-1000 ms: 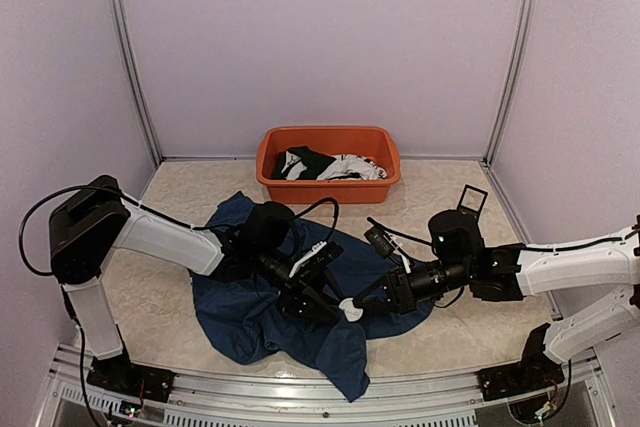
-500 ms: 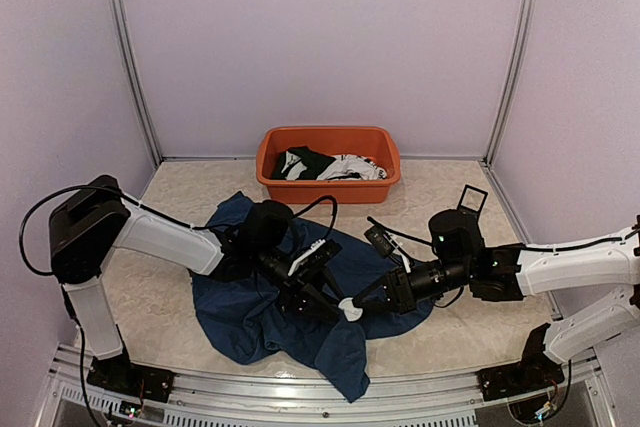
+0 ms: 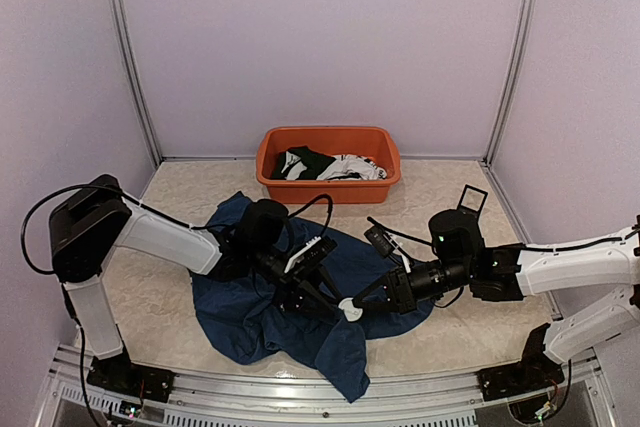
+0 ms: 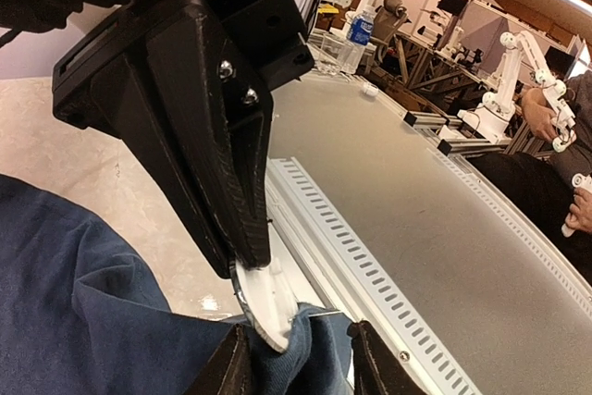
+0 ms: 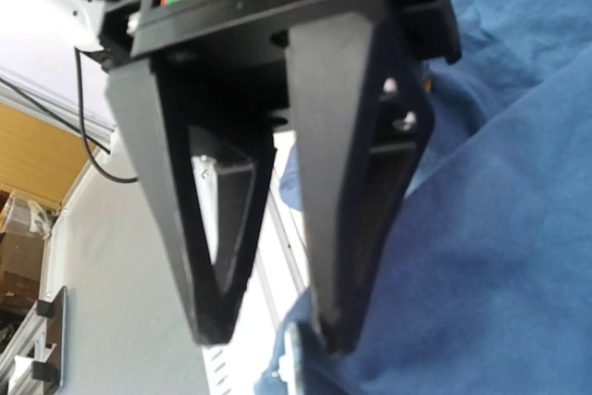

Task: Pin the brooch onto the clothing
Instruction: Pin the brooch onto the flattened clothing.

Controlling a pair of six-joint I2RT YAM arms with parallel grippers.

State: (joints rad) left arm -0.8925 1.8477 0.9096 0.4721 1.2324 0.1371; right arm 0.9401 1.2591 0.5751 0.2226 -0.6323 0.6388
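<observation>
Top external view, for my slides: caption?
Right hand holds white brooch at the navy T-shirt fold between the left hand's open fingers.

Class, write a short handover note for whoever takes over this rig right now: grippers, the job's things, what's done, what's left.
Left gripper: fingers part open around a raised fold of the clothing, which lies crumpled between the arms.
Right gripper: shut on the white brooch, held at that fold.
Done: brooch in hand, fold gathered.
Left: push the pin through and fasten it; no fastening visible yet.

Even, soft overhead light; wrist views blurred close up, faint glare.
</observation>
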